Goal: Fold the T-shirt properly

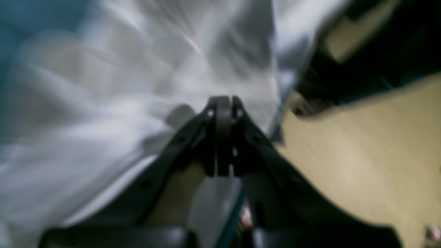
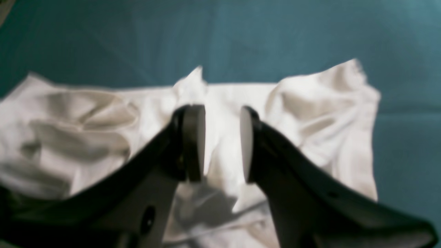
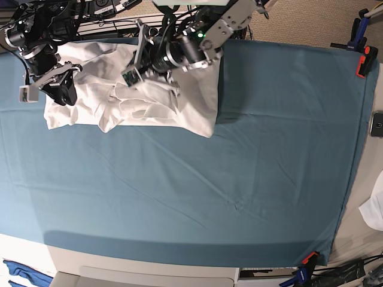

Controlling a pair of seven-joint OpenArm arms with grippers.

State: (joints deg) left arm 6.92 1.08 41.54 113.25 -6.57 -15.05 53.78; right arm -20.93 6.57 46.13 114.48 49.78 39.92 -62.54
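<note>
Overhead base view: the T-shirt (image 3: 149, 98), white and wrinkled, lies bunched into a rough horizontal band at the far left of the worktop (image 3: 197, 197), which is covered by a teal tablecloth (image 3: 269, 149); the garment's right edge ends slightly past the cloth's middle, and its near edge forms an uneven line with one rounded lobe hanging nearer than the rest. The left claw (image 3: 128, 76) reaches in from the far edge over the middle of the garment, its arm lying across the fabric's far right portion. In the left wrist view this left claw (image 1: 223, 103) has its fingers pressed together with no gap between the pads, clenched; white fabric fills the area ahead and to its left, but blur prevents telling whether any cloth is pinched between the tips. The right claw (image 3: 60, 89) sits over the far left end of the garment. In the right wrist view the right claw (image 2: 222, 143) is released, its two pads (image 2: 196, 143) standing apart with crumpled white fabric (image 2: 310, 113) visible through the gap and beyond it; nothing is gripped. Orange clamps (image 3: 361, 63) secure the tablecloth at the right edge of the worktop, far corner and near corner alike.
</note>
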